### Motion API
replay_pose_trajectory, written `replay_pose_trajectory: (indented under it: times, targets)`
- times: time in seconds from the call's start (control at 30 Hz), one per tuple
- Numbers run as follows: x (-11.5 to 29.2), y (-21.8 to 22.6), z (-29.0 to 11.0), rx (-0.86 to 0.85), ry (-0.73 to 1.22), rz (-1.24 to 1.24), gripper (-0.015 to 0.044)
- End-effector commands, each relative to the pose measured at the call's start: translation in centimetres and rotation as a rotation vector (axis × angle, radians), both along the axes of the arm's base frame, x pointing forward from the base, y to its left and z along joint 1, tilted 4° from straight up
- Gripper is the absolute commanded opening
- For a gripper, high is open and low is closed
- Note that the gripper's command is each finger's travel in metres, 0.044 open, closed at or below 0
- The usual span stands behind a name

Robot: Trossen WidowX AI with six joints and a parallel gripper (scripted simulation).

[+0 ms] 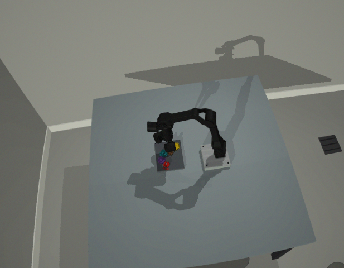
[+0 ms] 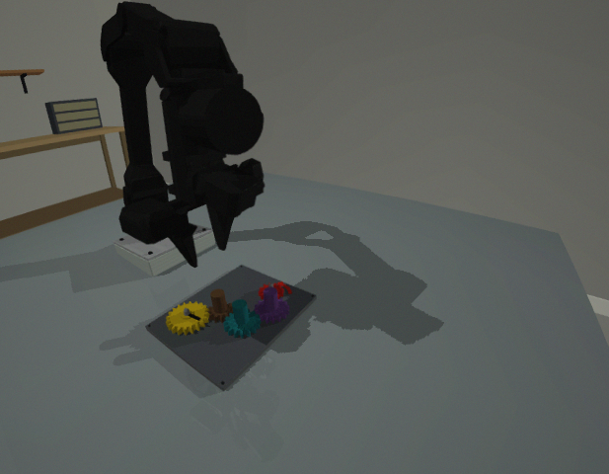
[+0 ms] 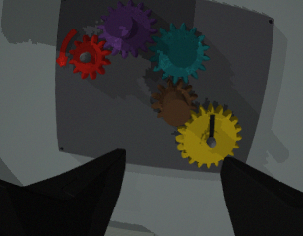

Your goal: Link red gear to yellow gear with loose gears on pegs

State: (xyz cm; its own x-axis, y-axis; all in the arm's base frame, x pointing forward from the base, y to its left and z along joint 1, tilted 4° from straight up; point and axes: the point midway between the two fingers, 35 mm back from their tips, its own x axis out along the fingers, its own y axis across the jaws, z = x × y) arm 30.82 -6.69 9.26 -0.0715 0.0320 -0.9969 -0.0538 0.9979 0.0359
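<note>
Open, unladen gripper (image 2: 209, 257) (image 3: 175, 163) hovers above grey board (image 1: 177, 161) (image 2: 212, 356) (image 3: 107, 123); purple (image 1: 161, 160) (image 2: 271, 309) (image 3: 127, 29), teal (image 1: 163, 153) (image 2: 241, 325) (image 3: 180, 53), brown gears (image 1: 170, 153) (image 2: 218, 306) (image 3: 175, 104) between red (image 1: 166, 163) (image 2: 267, 291) (image 3: 90, 57) and yellow (image 1: 177, 146) (image 2: 187, 318) (image 3: 209, 137).

Brown gear (image 1: 170, 153) (image 2: 218, 304) (image 3: 175, 109) partly hidden from above

Dim, gray pictures with big shadows
The arm's dark shadow (image 1: 166, 187) (image 2: 365, 285) spreads over the table (image 1: 194, 230) (image 2: 447, 408); its shape has jagged edges.
</note>
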Motion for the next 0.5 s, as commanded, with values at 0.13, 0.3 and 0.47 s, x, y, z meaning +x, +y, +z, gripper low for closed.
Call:
replay_pose_trajectory:
  times: [0.13, 0.3, 0.47]
  targets:
    - [0.22, -0.08, 2.25, -0.006, -0.025, -0.004, 0.0429]
    - [0.22, -0.08, 2.25, -0.006, -0.025, -0.004, 0.044]
    - [0.22, -0.08, 2.25, -0.006, -0.025, -0.004, 0.044]
